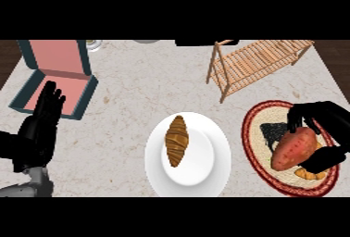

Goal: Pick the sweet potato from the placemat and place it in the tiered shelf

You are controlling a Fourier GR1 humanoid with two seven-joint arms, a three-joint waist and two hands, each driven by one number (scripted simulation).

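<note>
Counter (123, 88) (placemat (254, 134), plate (205, 176), shelf (256, 62), box (58, 76))

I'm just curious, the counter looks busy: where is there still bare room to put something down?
The widest bare counter runs between the open box and the wooden shelf, above the white plate with its croissant. A narrower strip lies between the left hand and the plate. The right is crowded: the right hand wraps the sweet potato on the placemat.

Kitchen: marble counter (123, 92), croissant (177, 146) on plate (205, 176), wooden tiered shelf (256, 62).
</note>
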